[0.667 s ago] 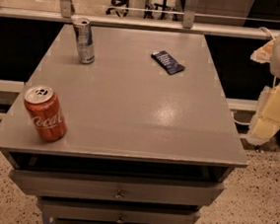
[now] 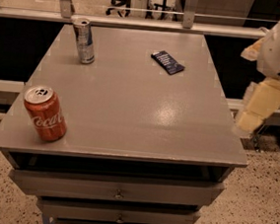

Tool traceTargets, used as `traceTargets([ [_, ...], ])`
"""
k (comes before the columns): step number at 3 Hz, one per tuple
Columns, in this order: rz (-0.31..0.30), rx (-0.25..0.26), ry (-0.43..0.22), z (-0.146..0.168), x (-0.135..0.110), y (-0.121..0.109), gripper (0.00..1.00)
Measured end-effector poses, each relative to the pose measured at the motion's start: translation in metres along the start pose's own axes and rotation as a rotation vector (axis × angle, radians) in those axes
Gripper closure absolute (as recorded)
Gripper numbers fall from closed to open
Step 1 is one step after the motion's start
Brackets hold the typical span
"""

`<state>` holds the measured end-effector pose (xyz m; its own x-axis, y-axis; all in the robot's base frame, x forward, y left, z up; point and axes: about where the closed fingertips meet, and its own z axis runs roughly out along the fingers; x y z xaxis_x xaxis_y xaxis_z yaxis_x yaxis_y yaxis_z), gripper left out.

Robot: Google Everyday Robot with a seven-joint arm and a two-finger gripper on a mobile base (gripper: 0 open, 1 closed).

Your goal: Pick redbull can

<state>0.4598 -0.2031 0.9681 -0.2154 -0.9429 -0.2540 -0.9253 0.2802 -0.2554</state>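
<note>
The redbull can (image 2: pixel 85 42), slim, blue and silver with a silver top, stands upright at the far left of the grey table top (image 2: pixel 131 103). My gripper (image 2: pixel 258 106), cream-coloured below a white arm housing, hangs off the table's right edge, well above the height of the table top. It is far to the right of the can and holds nothing that I can see.
A wider red Coca-Cola can (image 2: pixel 44 113) stands upright at the near left corner. A flat dark blue packet (image 2: pixel 167 62) lies at the far middle right. The table has drawers (image 2: pixel 117 191) below. A rail and window ledge (image 2: pixel 138 22) run behind it.
The arm and gripper have shifted slightly left, closer to the table's right edge. The cans and the packet have not moved.
</note>
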Motion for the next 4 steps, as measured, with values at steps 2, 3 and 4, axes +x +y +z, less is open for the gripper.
traceTargets([
  [2,0.042,0.036,-0.232,0.070,-0.088,-0.068,0.00],
  [3,0.075,0.084,-0.361,0.090,-0.144,-0.095,0.00],
  [4,0.075,0.084,-0.361,0.090,-0.144,-0.095,0.00],
])
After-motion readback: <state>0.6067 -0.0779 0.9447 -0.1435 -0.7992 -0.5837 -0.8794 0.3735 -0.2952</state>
